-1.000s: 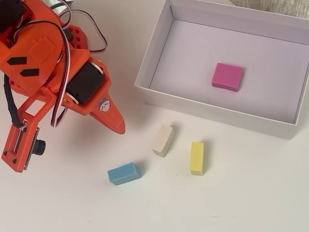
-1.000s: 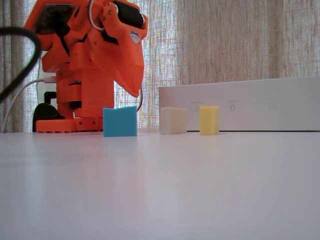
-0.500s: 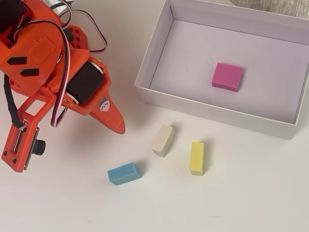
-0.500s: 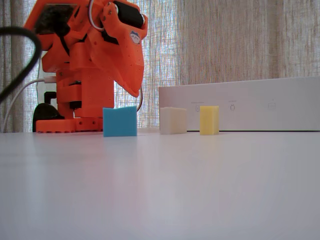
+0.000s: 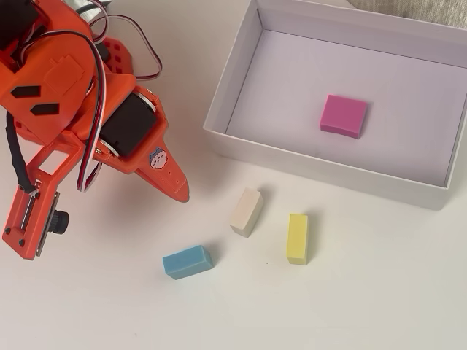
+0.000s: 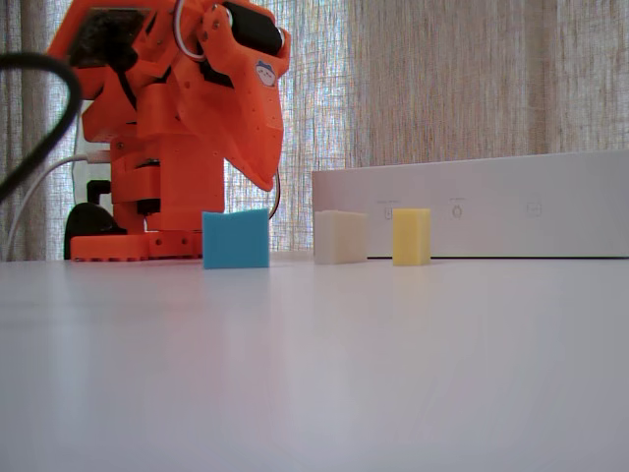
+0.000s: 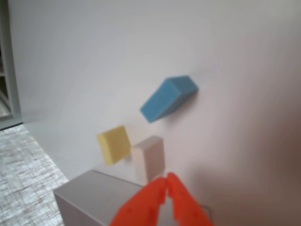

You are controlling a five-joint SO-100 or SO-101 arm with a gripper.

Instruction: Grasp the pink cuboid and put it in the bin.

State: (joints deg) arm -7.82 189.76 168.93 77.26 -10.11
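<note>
Closed and empty, my orange plastic gripper [image 7: 166, 181] shows its two fingertips pressed together at the bottom edge of the wrist view; the small magenta-pink matte cuboid [image 5: 344, 115] lies flat on the pale floor of the large shallow white cardboard bin [image 5: 232, 80] in the upper right of the overhead view, so the placing looks done to me, and the next move, as I judge it, calls only for pulling back clear of the blocks; the blue block [image 5: 187, 262], the cream block [image 5: 246, 211] and the yellow block [image 5: 297, 238] sit on the white table [image 5: 350, 292] below the bin; from the low fixed view the bin wall hides the cuboid; my wrist view is blurred.
</note>
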